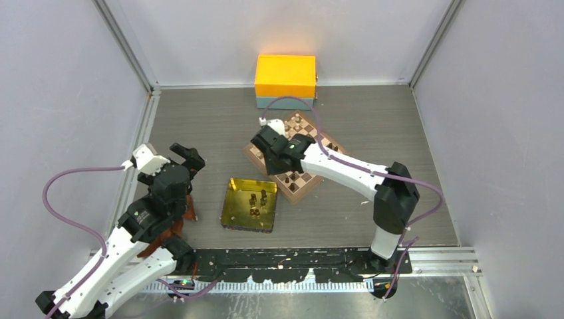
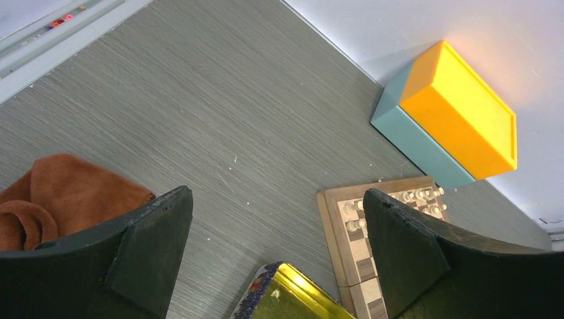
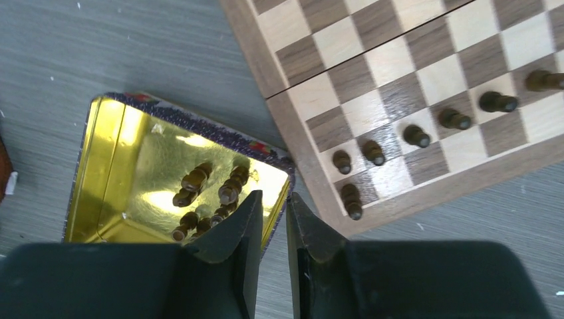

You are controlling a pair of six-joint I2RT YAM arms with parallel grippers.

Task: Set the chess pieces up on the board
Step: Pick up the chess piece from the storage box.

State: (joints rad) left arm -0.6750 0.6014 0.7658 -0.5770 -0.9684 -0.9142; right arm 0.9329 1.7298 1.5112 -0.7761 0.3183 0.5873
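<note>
**Right hand over the board's 8 o'clock edge, fingers a slit apart**

From the overhead camera I see the square wooden chessboard (image 1: pixel 307 188) with light and dark checks lying cornerwise near the middle of the grey table (image 1: pixel 199 126). The shiny gold square tray (image 1: pixel 232 206) sits at the board's 7 o'clock. Whether its corner touches the tan border I cannot tell.

My right hand (image 3: pixel 274 196) hangs above the gap between tray and board. Its two black fingers (image 3: pixel 243 226) stand close, with only a thin slit between them, and I see nothing gripped there.

The dark-brown wooden chess pieces (image 3: pixel 417 135) are split between two places. Six stand in a line on the second row from the board's near edge, and one more stands on the corner square nearest the tray. A cluster of them (image 3: pixel 194 178) lies loose on the tray floor. Pale beige chessmen (image 2: pixel 356 224) stand along the board's far side.

My left hand (image 2: pixel 277 196) is well off at the tray's 9 o'clock, fingers spread wide, nothing between them. A rust-brown cloth (image 2: pixel 66 186) lies under it. An orange box on a teal base (image 1: pixel 284 74) sits at the board's 12 o'clock against the back wall.
</note>
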